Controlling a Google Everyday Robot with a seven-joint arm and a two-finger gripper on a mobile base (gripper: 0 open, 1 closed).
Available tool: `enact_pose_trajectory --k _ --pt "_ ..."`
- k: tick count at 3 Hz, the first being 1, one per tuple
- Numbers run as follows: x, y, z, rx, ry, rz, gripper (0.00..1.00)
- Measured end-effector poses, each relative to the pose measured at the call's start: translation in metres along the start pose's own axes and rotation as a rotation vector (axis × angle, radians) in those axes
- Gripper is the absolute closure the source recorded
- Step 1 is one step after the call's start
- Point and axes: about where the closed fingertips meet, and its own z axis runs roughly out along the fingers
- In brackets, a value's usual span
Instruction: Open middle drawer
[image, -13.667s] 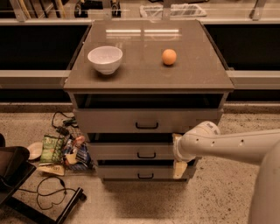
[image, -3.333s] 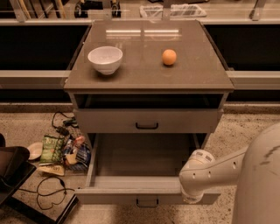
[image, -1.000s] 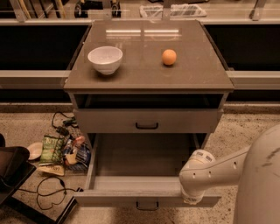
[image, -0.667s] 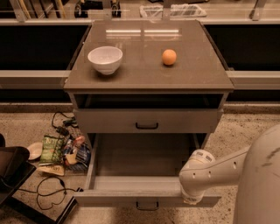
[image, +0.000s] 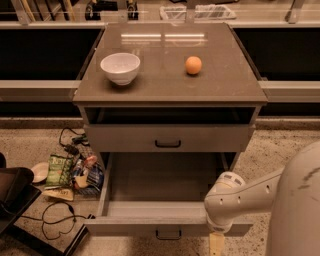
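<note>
Before the open middle drawer (image: 150, 224) hangs the gripper (image: 216, 244); bowl (image: 120, 68), orange (image: 193, 65) above.

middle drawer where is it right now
Camera view: the middle drawer sits pulled out at lower centre, beneath the top drawer; the gripper is at its front panel's right end.

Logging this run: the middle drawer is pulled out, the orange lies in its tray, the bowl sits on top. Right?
No. The camera view shows the orange on the cabinet top, beside the bowl; the middle drawer is pulled out, with the end effector at its front right.
</note>
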Motion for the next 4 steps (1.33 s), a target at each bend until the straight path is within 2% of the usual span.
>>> enact_pose_trajectory --k 1,2,3,4 --pt "0.0 0.0 0.0 -0.001 -0.001 0.001 0.0" --pt "0.007 0.016 0.002 -0.048 -0.026 0.042 0.19" --pt "0.019 0.057 -0.006 -0.12 -0.066 0.112 0.42" --pt "0.019 0.056 -0.006 -0.12 -0.066 0.112 0.65"
